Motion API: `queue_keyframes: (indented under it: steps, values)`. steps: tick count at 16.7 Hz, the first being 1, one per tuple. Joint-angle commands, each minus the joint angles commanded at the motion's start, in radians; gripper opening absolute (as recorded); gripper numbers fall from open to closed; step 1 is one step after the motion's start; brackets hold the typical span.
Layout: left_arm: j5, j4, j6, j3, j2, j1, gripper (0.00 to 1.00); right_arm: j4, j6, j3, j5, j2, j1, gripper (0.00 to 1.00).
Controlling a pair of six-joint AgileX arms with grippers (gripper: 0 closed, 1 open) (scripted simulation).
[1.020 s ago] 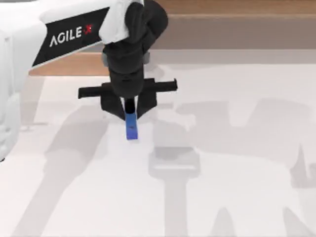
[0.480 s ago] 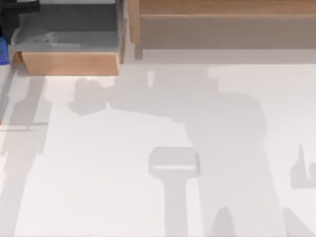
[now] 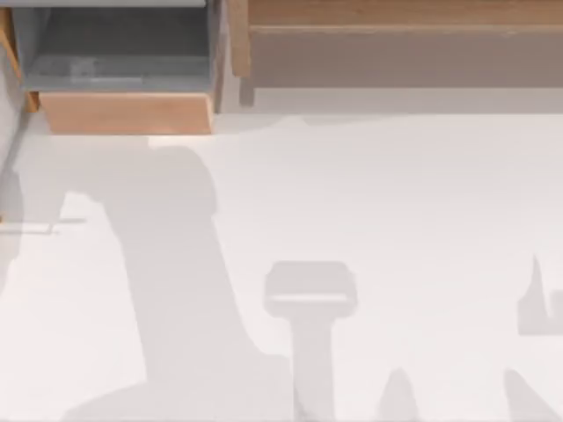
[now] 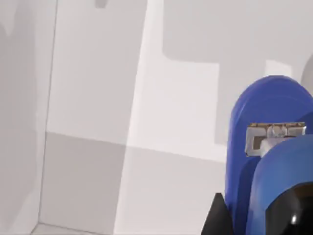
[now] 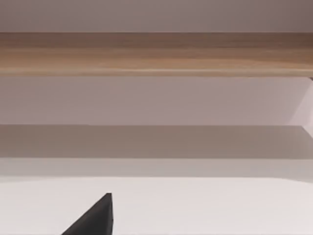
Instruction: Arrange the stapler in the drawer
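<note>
The blue stapler (image 4: 266,161) looms large in the left wrist view, with a small metal mark on its upper face and a black rounded end nearest the camera. My left gripper (image 4: 254,226) is shut on it, one black finger (image 4: 216,220) pressed against its side. The drawer (image 3: 127,112) stands pulled open at the back left of the table in the top view, its light wooden front facing the table and its grey floor bare. My right gripper (image 5: 98,220) is parked, facing the long shelf.
A long wood-and-grey shelf unit (image 3: 396,35) runs along the back of the table to the right of the drawer, and its wooden edge (image 5: 156,54) crosses the right wrist view. Arm shadows lie over the white tabletop (image 3: 396,193).
My left arm has swung left out of the top view with the stapler. The drawer, its left edge hidden under the arm a second ago, now shows fully, and the arm's shadow has moved to the left.
</note>
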Motion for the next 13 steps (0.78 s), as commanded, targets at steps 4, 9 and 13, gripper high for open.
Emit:
queue_keyframes:
  steps: [4,9,13]
  values:
    - [0.028,-0.066,0.140,0.086,0.134,0.016,0.00,0.000,0.000,0.000,0.000,0.000,0.000,1.00]
    - [0.031,-0.094,0.180,0.105,0.163,0.014,0.00,0.000,0.000,0.000,0.000,0.000,0.000,1.00]
    - [0.029,-0.084,0.180,0.092,0.159,0.012,0.00,0.000,0.000,0.000,0.000,0.000,0.000,1.00]
